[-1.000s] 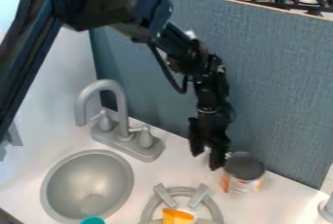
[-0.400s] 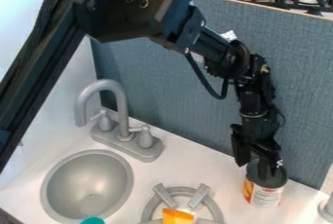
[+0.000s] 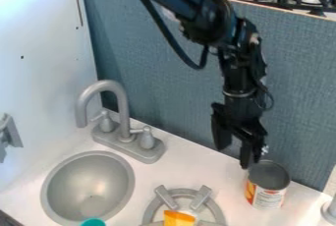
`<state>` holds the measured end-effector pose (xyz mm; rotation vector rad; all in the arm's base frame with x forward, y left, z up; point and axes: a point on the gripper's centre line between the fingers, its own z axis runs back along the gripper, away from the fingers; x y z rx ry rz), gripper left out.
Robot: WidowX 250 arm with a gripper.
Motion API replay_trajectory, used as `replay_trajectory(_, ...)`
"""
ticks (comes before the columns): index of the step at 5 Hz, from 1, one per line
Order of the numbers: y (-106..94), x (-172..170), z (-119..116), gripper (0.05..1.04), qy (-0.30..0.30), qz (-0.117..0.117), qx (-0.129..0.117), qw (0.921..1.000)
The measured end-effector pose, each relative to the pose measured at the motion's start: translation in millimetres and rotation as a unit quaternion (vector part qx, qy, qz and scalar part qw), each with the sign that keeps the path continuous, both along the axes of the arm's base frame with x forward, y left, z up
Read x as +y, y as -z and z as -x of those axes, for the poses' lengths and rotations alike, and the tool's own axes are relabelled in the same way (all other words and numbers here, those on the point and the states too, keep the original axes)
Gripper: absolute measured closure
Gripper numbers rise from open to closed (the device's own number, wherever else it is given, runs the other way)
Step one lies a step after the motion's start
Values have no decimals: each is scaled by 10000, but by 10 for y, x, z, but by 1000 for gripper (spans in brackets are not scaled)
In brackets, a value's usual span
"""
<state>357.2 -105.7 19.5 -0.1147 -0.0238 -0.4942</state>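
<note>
- Sink basin (image 3: 89, 183): grey, round, set in the white counter (image 3: 197, 168); teal item (image 3: 93, 222) at its lower edge.
- Faucet (image 3: 121, 114): grey, upright, behind the basin.
- Burner (image 3: 156, 205): orange item (image 3: 177, 218) at its middle.
- Gripper (image 3: 234, 157): pointing down, fingers apart with a moderate gap; right-hand fingertip at the can's upper left rim, contact cannot be determined.
- Can (image 3: 267, 196): upright on the counter, right of the burner, against or near the blue-grey panel (image 3: 302, 97).
</note>
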Motion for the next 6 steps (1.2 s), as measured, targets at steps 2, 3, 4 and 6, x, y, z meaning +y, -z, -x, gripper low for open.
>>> replay_trajectory(2, -345, 257, 634, 83, -323, -356, 140, 9987)
replay_trajectory(3, -296, 243, 929, 83, -253, -224, 348, 9988)
replay_trajectory(4, -296, 206, 938, 83, -178, -212, 341, 9990)
replay_trajectory(6, -301, 204, 937, 83, -175, -203, 335, 9991)
